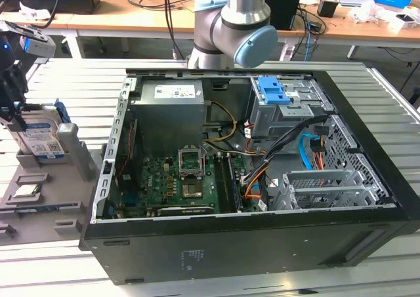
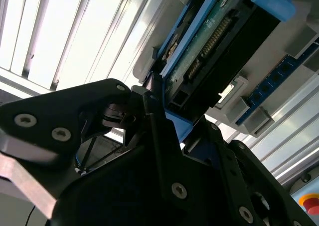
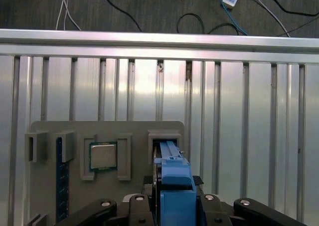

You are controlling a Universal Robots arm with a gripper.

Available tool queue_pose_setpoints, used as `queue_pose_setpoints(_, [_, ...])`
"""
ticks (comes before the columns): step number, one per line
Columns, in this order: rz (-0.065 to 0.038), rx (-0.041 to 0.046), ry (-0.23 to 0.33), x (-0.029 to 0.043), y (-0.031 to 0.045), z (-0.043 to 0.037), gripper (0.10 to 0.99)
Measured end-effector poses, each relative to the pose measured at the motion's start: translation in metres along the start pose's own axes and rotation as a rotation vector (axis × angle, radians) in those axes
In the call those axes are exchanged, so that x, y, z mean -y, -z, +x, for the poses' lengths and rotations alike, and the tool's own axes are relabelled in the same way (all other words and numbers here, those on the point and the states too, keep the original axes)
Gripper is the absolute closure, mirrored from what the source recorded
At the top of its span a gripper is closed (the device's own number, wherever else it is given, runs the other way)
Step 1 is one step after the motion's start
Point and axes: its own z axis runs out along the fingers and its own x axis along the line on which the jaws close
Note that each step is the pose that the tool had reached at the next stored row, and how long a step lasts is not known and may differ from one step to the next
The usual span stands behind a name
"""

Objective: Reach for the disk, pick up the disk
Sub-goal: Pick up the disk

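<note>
The disk stands on edge in a slot of a grey holder at the exterior view's far left, its white-and-blue label facing out. My gripper comes down on the disk's end from above. In the second wrist view its black fingers lie against both sides of the disk, at the blue rail and the connector end. In the first wrist view the disk's blue rail sits between the finger bases, above the holder's slot.
A small silver processor chip lies in the holder beside the disk's slot. An open computer case stands on the slatted metal table, with a bright blue latch plate inside. The robot arm stands behind the case.
</note>
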Motion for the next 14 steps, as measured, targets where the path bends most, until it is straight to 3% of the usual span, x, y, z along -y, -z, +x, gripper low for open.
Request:
queue_pose_setpoints(10, [0.000, 0.0002, 0.000, 0.0002, 0.0003, -0.0001, 0.718])
queue_pose_setpoints(14, [0.000, 0.0001, 0.000, 0.0001, 0.0094, 0.0001, 0.718])
